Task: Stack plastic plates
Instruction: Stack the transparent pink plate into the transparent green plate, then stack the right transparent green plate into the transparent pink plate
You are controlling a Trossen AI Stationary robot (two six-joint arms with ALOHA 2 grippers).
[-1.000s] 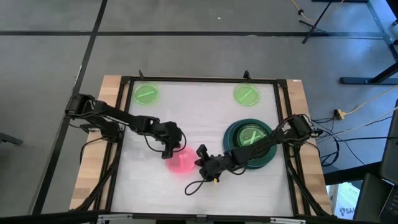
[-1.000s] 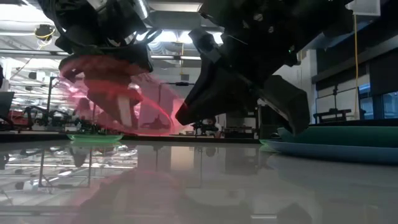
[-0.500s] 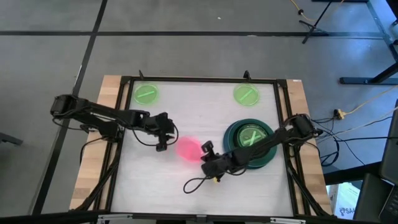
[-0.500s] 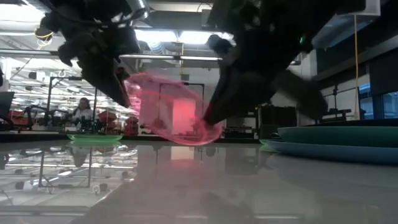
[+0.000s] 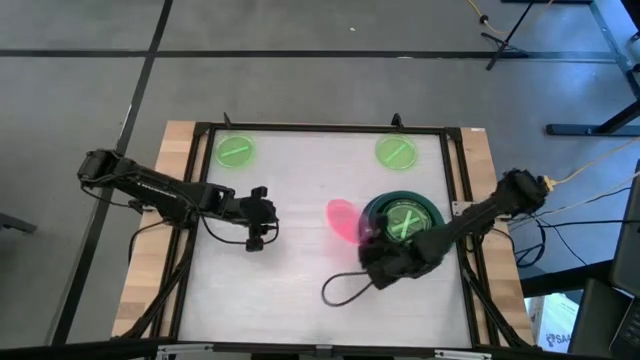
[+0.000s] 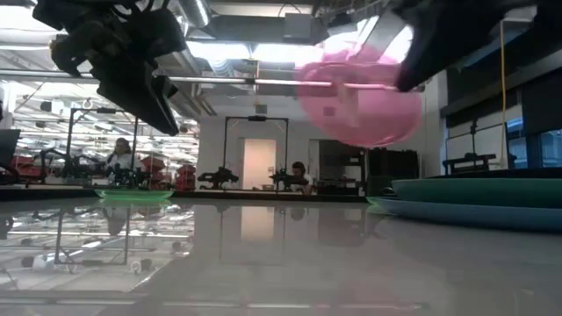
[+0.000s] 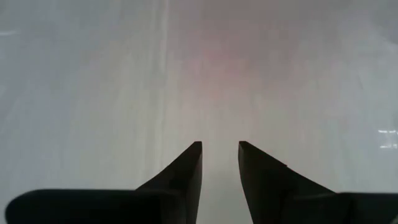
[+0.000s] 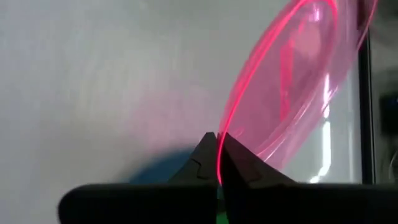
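Right now my right gripper (image 5: pixel 368 238) is pinched tight on the rim of the pink plate (image 5: pixel 343 219), and I can see in the right wrist view that the two fingers (image 8: pixel 208 155) meet on the plate's edge (image 8: pixel 292 81). The plate hangs tilted in the air, clear of the table (image 5: pixel 300 190), just beside the stack on the side toward the table's middle. That stack (image 5: pixel 420 245) sits by the table's right edge: a big blue plate at the bottom, a teal one on it, something dark above, and a small green plate (image 5: pixel 404 221) on top.

My left gripper (image 5: pixel 258 213) hovers left of the table's middle with nothing in it, its fingers (image 7: pixel 186 171) a little apart over bare tabletop.

Farther off, two more small green plates lie flat near the far edge, one (image 5: pixel 235 152) toward the far left corner, one (image 5: pixel 395 152) toward the far right.
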